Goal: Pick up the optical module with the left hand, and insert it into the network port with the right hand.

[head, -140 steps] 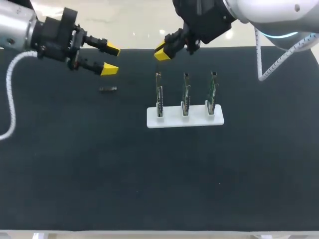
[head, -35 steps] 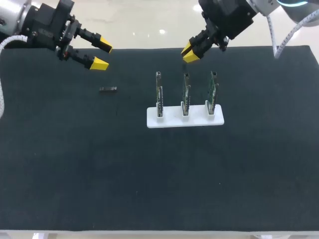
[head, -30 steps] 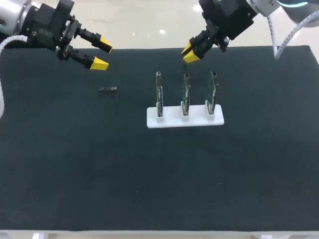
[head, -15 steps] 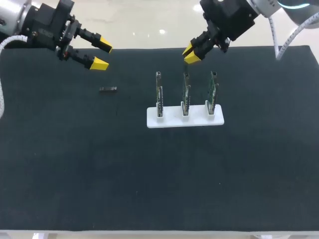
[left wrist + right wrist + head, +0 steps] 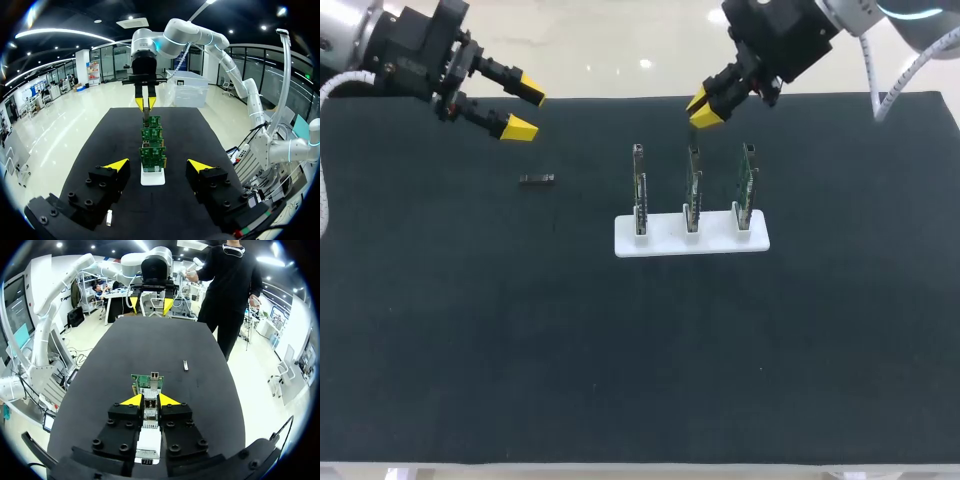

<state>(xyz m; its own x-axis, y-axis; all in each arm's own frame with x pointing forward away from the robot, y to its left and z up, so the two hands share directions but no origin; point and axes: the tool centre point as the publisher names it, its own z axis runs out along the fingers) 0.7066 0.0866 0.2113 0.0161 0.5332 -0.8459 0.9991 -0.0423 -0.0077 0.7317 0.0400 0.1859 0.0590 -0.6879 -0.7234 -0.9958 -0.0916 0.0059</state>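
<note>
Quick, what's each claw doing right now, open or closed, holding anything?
Left claw: open wide, empty; the module is not picked up.
Right claw: closed to a narrow gap, holding a small module.

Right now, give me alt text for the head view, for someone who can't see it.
A small dark optical module lies on the black table, and the left gripper is poised just beyond it with its fingers open. Near the middle, a white holder carries three upright circuit boards, and the right gripper hangs just beyond them.
</note>
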